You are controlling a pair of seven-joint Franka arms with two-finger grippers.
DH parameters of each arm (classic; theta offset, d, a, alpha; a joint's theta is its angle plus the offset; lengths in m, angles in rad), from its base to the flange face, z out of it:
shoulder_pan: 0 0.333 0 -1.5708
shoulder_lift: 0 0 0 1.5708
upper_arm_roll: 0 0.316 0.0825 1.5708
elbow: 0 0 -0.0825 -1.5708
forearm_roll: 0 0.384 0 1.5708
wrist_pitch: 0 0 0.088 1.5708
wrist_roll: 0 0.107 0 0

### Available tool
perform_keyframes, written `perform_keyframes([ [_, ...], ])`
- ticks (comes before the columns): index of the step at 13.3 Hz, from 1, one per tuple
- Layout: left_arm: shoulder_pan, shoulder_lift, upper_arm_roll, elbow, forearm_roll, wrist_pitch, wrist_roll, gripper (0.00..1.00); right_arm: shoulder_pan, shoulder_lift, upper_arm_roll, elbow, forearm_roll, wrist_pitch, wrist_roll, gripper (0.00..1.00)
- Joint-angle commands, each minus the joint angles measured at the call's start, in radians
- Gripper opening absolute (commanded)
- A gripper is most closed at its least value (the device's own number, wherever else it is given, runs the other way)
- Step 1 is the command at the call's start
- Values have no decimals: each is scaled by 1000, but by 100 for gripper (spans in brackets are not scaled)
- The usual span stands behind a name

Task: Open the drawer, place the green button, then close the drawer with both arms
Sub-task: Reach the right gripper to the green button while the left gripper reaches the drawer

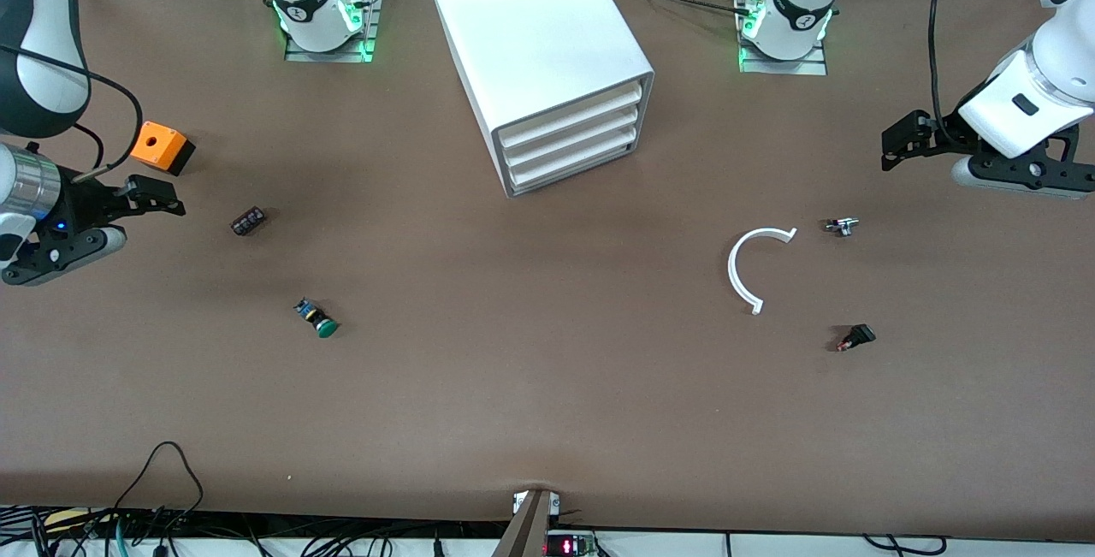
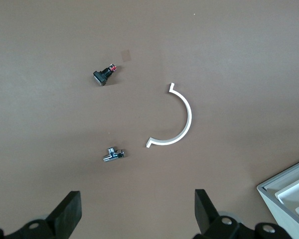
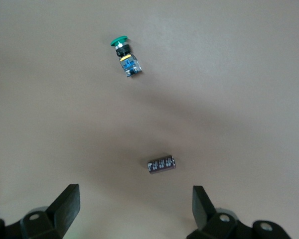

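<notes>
The tiny green-capped button (image 1: 316,318) lies on its side, nearer the front camera than the white three-drawer cabinet (image 1: 547,61), toward the right arm's end. The right gripper (image 1: 158,198), fingers apart, hovers closest; the left gripper (image 1: 898,142), also spread, waits.

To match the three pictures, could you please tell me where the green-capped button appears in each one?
Front view: button on the table, toward the right arm's end, nearer the camera than the dark capacitor.
Left wrist view: not in it.
Right wrist view: button, lying on its side.
Shared landmark: the capacitor.
</notes>
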Motion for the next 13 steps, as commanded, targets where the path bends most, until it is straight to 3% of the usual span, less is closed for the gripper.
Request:
perform_keyframes([
  [1, -1, 13, -1, 31, 18, -21, 6, 100, 16, 34, 0, 25, 17, 3, -26, 100],
  [4, -5, 24, -1, 32, 17, -38, 14, 100, 31, 106, 0, 27, 37, 46, -117, 100],
  [9, -44, 77, -14, 46, -12, -207, 23, 100, 32, 192, -2, 30, 60, 124, -277, 100],
  [13, -41, 155, -22, 44, -223, -311, 130, 100, 32, 241, -2, 27, 62, 198, -280, 100],
])
